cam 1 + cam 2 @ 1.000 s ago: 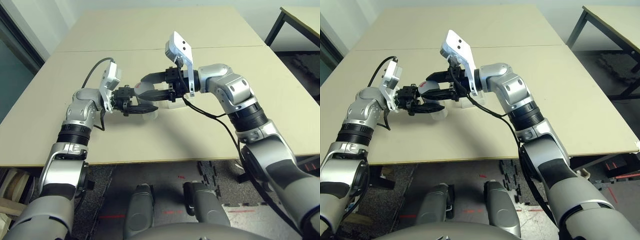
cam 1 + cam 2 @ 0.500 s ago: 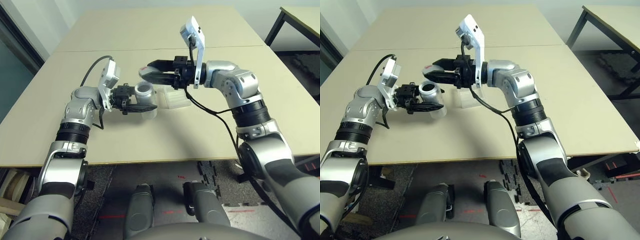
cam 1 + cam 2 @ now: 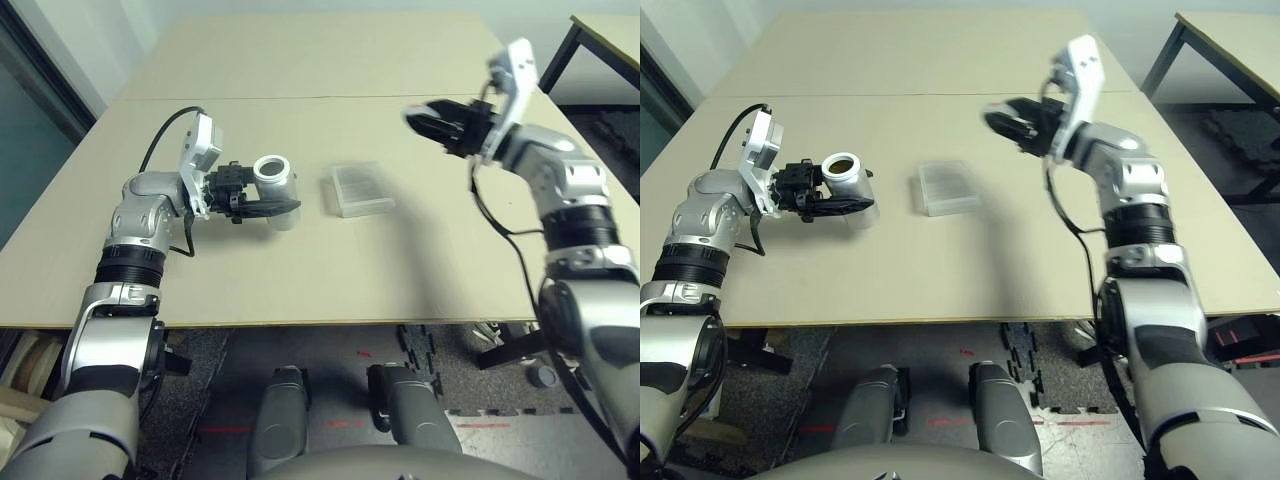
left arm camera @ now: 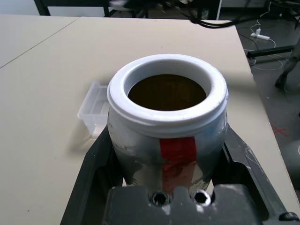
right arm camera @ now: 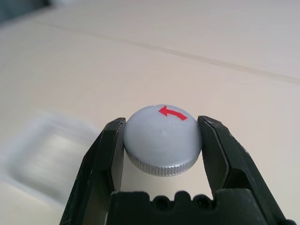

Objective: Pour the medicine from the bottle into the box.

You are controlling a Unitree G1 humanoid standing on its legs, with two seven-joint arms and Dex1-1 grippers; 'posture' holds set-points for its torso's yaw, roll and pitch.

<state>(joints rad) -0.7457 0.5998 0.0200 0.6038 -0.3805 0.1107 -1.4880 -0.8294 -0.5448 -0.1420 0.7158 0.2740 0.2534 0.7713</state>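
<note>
Left wrist view: the left end effector point(image 4: 168, 140) grips the uncapped silvery bottle point(image 4: 173, 154), its white mouth open. Over the worktop point(image 3: 300, 280), the right end effector point(image 5: 162, 140) pinches the grey round cap point(image 5: 162, 138). Between the two end effectors, the clear plastic box point(image 3: 362, 190) rests on the worktop.

I count one bottle point(image 3: 281, 207) toward my eleven o'clock, one box point(image 3: 362, 190) at twelve, one cap point(image 5: 161, 140) between twelve and one, one counter point(image 3: 300, 280) at twelve, one further table point(image 3: 612, 42) toward one.
</note>
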